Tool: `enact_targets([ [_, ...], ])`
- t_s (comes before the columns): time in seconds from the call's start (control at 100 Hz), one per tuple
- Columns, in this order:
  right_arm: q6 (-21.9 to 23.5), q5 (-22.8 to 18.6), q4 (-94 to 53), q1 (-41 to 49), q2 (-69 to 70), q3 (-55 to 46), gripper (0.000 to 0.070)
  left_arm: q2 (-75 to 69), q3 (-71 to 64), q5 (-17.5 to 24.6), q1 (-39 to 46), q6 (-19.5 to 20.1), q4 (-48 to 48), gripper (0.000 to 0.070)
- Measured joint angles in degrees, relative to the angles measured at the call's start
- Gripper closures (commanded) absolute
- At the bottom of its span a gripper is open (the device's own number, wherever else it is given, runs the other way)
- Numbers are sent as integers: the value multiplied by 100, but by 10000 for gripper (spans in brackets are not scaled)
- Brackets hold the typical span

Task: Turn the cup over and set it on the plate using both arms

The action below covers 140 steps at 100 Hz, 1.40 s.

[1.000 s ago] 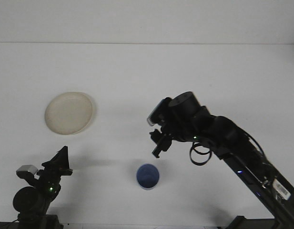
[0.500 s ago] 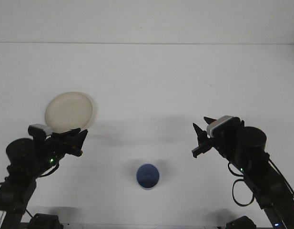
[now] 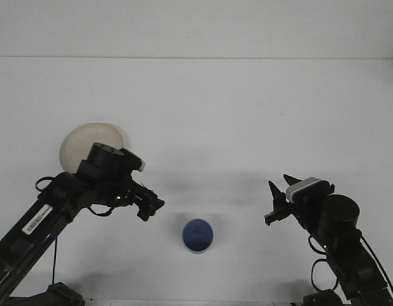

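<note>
A blue cup [image 3: 198, 235] stands near the bottom middle of the frame on a white surface [image 3: 247, 108]. Its open mouth faces up, and nothing touches it.

To the left of the cup is the left end effector [image 3: 150, 206]. It is black and sits at the tip of the left arm [image 3: 69, 201], which comes up from the bottom left corner of the frame. The tip points down and to the right, toward the cup, but there is a gap between them. The fingers look so dark that I cannot tell if they are open or closed. It holds nothing.

To the right of the cup is the right end effector [image 3: 278, 199]. It is at the end of the right arm [image 3: 339, 245], which comes up from the bottom right corner. Its two thin fingers point to the left and stand apart from each other, so it is open. It holds nothing. It is farther from the cup than the left one.

Farther back, at the middle left of the frame, lies a pale round plate [image 3: 81, 141]. The left arm covers its lower part. The plate has nothing on the part that shows. It is well apart from the cup.

At the top of the frame, the surface meets a plain white wall [image 3: 196, 29].
</note>
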Motion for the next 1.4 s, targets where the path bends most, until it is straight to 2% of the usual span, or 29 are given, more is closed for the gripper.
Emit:
enact_targets([
  [0.3,0,0,-2,0,0,0,421,881,13,-269,-1217,26,157,271],
  [0.41,0,0,-2,0,0,0,420,1054,13,-306,-1438,-24,446,271],
  [0.55,0,2,-2,0,0,0,421,1228,15,-627,-1666,-103,807,271],
  [0.72,0,2,-2,0,0,0,421,1626,22,-748,-1805,-175,824,272],
  [0.83,0,2,-2,0,0,0,421,1853,22,-1012,-1945,-188,846,287],
  [0.86,0,0,-2,0,0,0,421,1891,22,-1051,-1974,-188,855,307],
  [0.93,0,0,-2,0,0,0,421,1956,22,-1097,-2013,-192,866,423],
  [1.03,0,0,-2,0,0,0,421,2011,22,-1139,-2035,-203,866,692],
  [1.04,0,2,-2,0,0,0,421,2015,22,-1141,-2041,-205,868,700],
  [1.07,0,0,-2,0,0,0,421,2020,22,-1145,-2055,-212,870,684],
  [1.4,0,2,-2,0,0,0,421,2022,367,-1167,-2072,-369,710,686],
])
